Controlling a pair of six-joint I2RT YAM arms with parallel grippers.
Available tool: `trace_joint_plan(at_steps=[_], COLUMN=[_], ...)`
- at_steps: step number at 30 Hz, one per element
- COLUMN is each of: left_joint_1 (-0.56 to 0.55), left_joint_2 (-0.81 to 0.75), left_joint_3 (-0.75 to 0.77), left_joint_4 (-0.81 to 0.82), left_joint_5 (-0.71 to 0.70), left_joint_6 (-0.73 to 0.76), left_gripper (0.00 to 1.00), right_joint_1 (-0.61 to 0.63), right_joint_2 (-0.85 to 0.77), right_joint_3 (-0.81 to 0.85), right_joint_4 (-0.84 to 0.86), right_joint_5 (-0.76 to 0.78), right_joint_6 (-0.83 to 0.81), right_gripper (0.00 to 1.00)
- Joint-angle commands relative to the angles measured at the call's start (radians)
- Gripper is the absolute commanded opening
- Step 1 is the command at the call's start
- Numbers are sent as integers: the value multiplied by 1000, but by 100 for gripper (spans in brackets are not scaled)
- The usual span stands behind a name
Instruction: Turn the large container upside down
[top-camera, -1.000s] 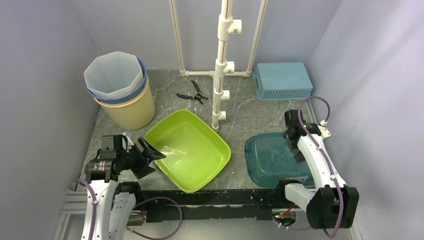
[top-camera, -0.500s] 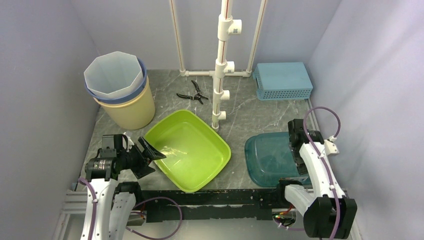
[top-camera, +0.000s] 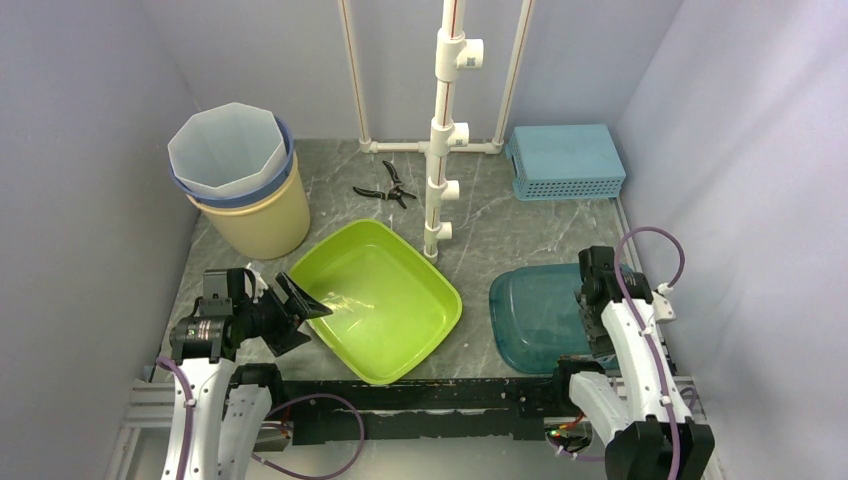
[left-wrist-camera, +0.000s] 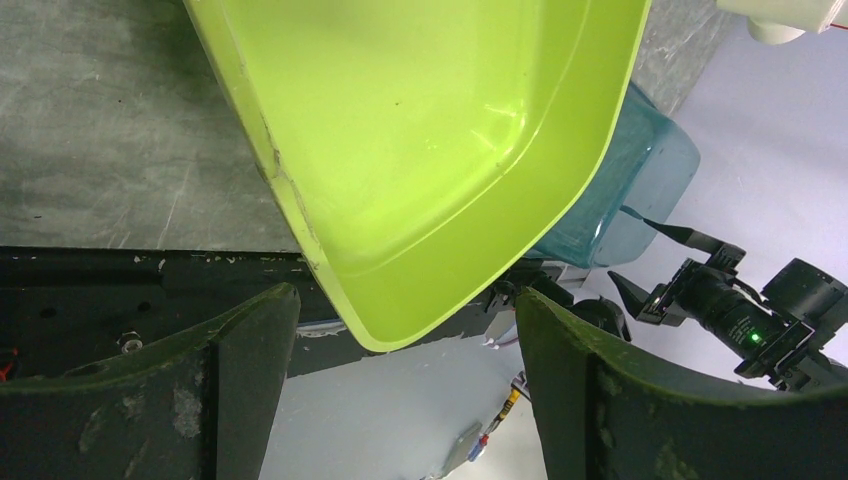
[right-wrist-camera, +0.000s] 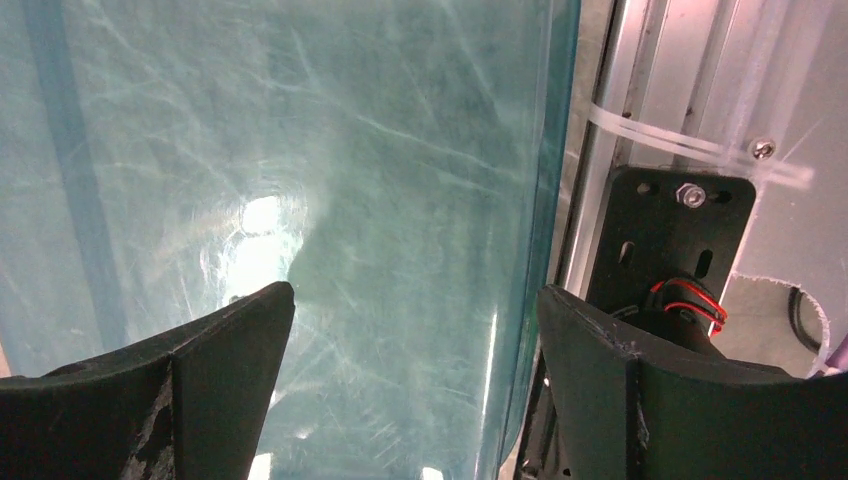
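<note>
1. Left tool (top-camera: 312, 328) (left-wrist-camera: 405, 295): I read the jaws as wide and gripping nothing. It slants down at the left corner of the green tub's rim, and I can't tell if it touches.
2. Green tub (top-camera: 385, 300) (left-wrist-camera: 430, 130): glossy lime plastic, a rounded rectangle with sloped walls. It is the bigger of the two tubs and sits upright, mouth up, mid-counter toward the near edge.
3. Teal tub (top-camera: 535, 315) (right-wrist-camera: 300, 200): translucent, scuffed plastic, base up, near the counter's near-right corner.
4. Right tool (top-camera: 600, 335) (right-wrist-camera: 412, 295): jaws wide, empty, pointing down over the teal tub's right edge.
5. Counter (top-camera: 500, 230): grey, marble-veined.
6. Beige bucket (top-camera: 255, 215) with a faceted clear liner stands in the far-left corner.
</note>
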Motion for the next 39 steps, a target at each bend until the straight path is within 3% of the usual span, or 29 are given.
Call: trace_joint_plan(at_steps=[1, 12, 18, 27, 34, 39], left_joint_1=[-1, -1, -1, -1, -1, -2], left_joint_2=[4, -5, -10, -17, -16, -19], left_joint_3=[3, 15, 29, 43, 43, 44], left_joint_4=[25, 9, -9, -33, -31, -35], left_joint_5=[20, 14, 6, -8, -5, -13], left_joint_6=[6, 5, 5, 15, 13, 14], left_gripper=[84, 84, 84, 85, 85, 85], right_joint_1=[-1, -2, -3, -59, -101, -100], right_joint_2=[-11, 137, 316, 455, 464, 382], right_joint_3=[-41, -29, 70, 181, 203, 229], right_joint_4=[-33, 262, 326, 413, 476, 447], right_joint_5=[-80, -119, -140, -152, -218, -225], right_joint_6=[0, -160, -152, -149, -171, -348], right_gripper=[94, 97, 99, 99, 99, 100])
